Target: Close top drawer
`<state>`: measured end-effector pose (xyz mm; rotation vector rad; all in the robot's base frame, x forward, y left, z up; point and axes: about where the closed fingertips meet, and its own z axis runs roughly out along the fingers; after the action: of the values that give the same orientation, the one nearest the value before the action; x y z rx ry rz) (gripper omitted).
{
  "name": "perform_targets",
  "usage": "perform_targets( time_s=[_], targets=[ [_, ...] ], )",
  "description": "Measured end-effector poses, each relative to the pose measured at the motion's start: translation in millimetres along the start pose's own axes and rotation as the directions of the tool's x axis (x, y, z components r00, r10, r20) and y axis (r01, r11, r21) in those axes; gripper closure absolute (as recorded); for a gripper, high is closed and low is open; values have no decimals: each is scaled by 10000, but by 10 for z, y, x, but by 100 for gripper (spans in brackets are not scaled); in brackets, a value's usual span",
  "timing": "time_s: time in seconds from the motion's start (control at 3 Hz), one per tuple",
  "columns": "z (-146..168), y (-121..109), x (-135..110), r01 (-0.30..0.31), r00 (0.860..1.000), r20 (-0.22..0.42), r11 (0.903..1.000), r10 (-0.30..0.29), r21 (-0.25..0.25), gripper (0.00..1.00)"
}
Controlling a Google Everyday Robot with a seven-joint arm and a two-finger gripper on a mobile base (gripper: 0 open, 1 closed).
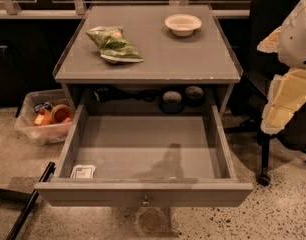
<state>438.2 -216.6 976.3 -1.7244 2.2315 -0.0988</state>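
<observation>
Drawer first: the wide grey wooden top drawer (pixel 143 194) stands pulled far out of its grey cabinet. Its flat front sits low in view at 6 o'clock, with the small round metal knob (pixel 145 201) dead centre. Inside there's bare grey floor, some dark things at the back and one small white packet (pixel 83 171), tucked into the near corner on the 9 o'clock side.

Now me: my pale gripper (pixel 279 115) hangs out at 3 o'clock, well apart from the drawer and beyond its right side wall. It's fully open, and I see nothing in its hold.

Here's the relation that matters. The drawer front's long axis runs 9 to 3 across the view, and it lies toward 8 o'clock from my gripper. Closing travel is toward 12, in under the grey tabletop (pixel 158 59) with its green snack bag (pixel 114 44) and white bowl (pixel 183 24). I reckon I must come round to the 6 o'clock face, near the knob, so the push runs straight and the drawer doesn't skew.
</observation>
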Motion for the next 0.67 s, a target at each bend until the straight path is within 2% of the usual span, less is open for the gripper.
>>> perform_targets(
  time_s=[0.33,0.67],
  targets=[
    [0,0,0,0,10000,1,10000,0,0,0],
    [164,112,36,-112,9996,275,9999,115,-118,0]
  ],
)
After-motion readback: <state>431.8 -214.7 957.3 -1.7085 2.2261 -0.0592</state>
